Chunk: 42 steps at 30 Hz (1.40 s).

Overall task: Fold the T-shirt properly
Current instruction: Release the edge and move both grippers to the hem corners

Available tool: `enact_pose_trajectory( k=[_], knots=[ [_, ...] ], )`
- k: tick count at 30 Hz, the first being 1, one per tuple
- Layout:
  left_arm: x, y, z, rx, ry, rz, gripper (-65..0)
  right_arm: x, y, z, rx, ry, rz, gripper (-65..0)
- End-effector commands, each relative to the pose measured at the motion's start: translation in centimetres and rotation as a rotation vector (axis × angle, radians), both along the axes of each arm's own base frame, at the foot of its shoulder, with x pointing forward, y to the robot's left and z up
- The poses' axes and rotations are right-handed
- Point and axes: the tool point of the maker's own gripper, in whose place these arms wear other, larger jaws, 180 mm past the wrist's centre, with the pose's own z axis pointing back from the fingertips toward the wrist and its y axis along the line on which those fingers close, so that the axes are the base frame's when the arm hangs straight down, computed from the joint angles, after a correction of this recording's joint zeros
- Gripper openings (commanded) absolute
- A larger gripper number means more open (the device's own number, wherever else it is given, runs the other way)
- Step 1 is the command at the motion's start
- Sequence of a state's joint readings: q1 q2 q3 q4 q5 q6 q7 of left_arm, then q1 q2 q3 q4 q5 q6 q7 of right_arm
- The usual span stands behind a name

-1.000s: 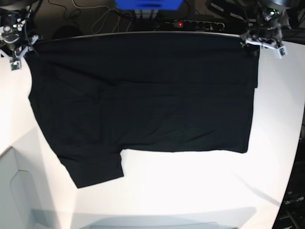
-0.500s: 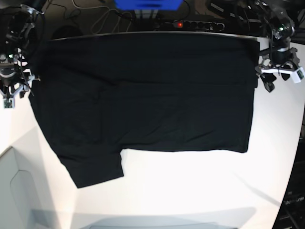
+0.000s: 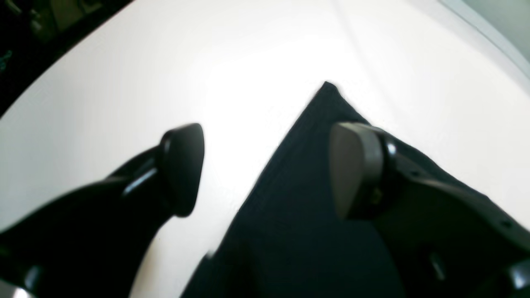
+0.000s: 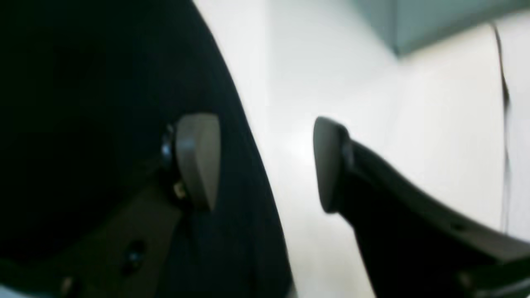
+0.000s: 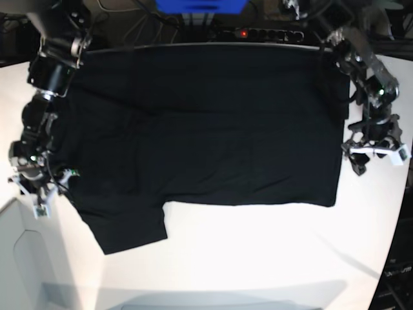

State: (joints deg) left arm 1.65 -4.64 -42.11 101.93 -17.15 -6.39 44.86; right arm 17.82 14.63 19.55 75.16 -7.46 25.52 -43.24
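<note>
The black T-shirt [image 5: 193, 129] lies spread flat on the white table [image 5: 258, 252], with one sleeve [image 5: 129, 229] sticking out at the lower left. No print shows. My left gripper [image 5: 359, 161] is open at the shirt's right edge, near its lower right corner. In the left wrist view it [image 3: 269, 165] straddles the cloth edge [image 3: 298, 198], with one finger over the cloth. My right gripper [image 5: 40, 197] is open at the shirt's left edge above the sleeve. In the right wrist view it [image 4: 263, 161] straddles the dark cloth [image 4: 103, 103].
A power strip with a red light [image 5: 255, 32] and a blue box [image 5: 200, 6] sit behind the table's back edge. A grey panel [image 5: 19, 258] lies at the lower left. The table's curved right edge [image 5: 395, 245] drops off to dark floor.
Both arms have moved from the shirt's back corners toward the front, along its left and right edges. The shirt has not visibly shifted.
</note>
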Motion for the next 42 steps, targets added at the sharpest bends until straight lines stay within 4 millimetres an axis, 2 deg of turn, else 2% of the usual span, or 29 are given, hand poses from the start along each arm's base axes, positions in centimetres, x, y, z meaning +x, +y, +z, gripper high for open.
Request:
enact_pose_trajectory(
  k=[1, 6, 8, 12, 15, 22, 29, 31, 35, 40, 42],
  knots=[
    [1.5, -0.1, 1.0, 0.028, -0.028, -0.015, -19.6, 1.7, -0.5, 1.9, -0.013, -0.060, 0.004, -28.1],
    [5.1, -0.6, -1.4, 0.064, 0.075, -0.067, -19.6, 5.1, 0.9, 0.3, 0.070, -0.081, 0.039, -28.1],
    [6.5, -0.5, -1.9, 0.056, 0.094, -0.081, -19.6, 6.0, 0.4, -0.4, 0.101, -0.088, 0.032, -28.1],
    [8.1, 0.4, -2.9, 0.040, 0.105, -0.077, -19.6, 7.0, 0.0, -1.8, 0.155, -0.098, 0.022, -28.1],
    [8.6, 1.3, -3.5, 0.051, 0.078, -0.059, -19.6, 7.0, -0.4, -2.3, 0.169, -0.106, 0.016, -28.1],
    [10.6, -0.2, -6.5, 0.090, 0.117, -0.139, -19.6, 6.2, 0.6, -4.3, 0.201, -0.069, 0.016, -28.1],
    [12.2, -0.2, -8.9, 0.031, 0.137, -0.122, -19.6, 5.3, 1.7, -6.4, 0.237, -0.019, 0.013, -28.5],
    [12.7, -0.3, -9.2, 0.017, 0.140, -0.121, -19.6, 5.3, 1.7, -6.4, 0.237, -0.018, 0.013, -28.5],
    [13.8, -1.8, -9.6, 0.051, 0.155, -0.180, -19.6, 4.7, 1.8, -7.1, 0.239, -0.003, 0.011, -28.5],
    [14.0, -3.1, -11.0, 0.102, 0.179, -0.240, -20.1, 4.0, 1.9, -7.8, 0.240, 0.012, 0.011, -29.0],
    [13.7, -3.2, -11.6, 0.100, 0.192, -0.243, -20.3, 4.0, 1.9, -7.8, 0.240, 0.012, 0.011, -31.9]
  ],
)
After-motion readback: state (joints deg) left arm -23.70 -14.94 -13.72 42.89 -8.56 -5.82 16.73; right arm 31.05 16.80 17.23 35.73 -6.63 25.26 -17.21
